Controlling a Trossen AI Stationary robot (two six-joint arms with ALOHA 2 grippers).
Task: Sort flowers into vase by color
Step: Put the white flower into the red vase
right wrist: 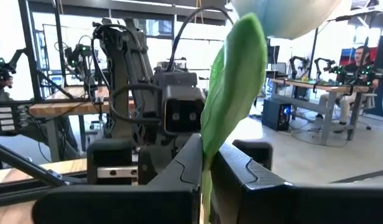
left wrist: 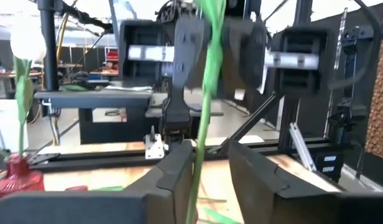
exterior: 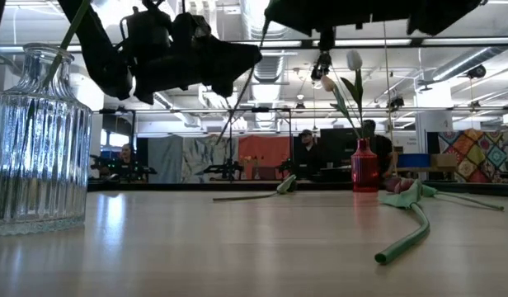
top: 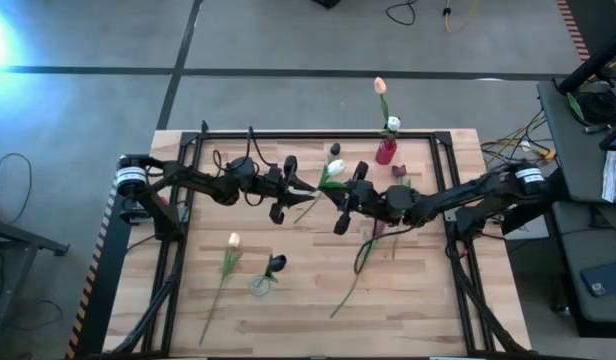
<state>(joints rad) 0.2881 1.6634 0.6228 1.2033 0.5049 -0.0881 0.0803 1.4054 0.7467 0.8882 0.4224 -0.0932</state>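
Left gripper (top: 284, 190): above worktop (top: 318, 300) centre; fingers (left wrist: 173, 177) parted narrowly around the stem, not clamped
Right gripper (top: 346, 195): facing the left one; fingers (right wrist: 185, 168) closed on white tulip (top: 334, 169)
White tulip: held aloft between both grippers
Red vase (top: 386, 151): far edge; two pale tulips inside
Clear vase (top: 259, 285): near side; dark tulip inside

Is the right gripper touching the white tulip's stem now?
Touching. In the right wrist view the right gripper has its fingers shut on the white tulip, pinching the green stem between them.
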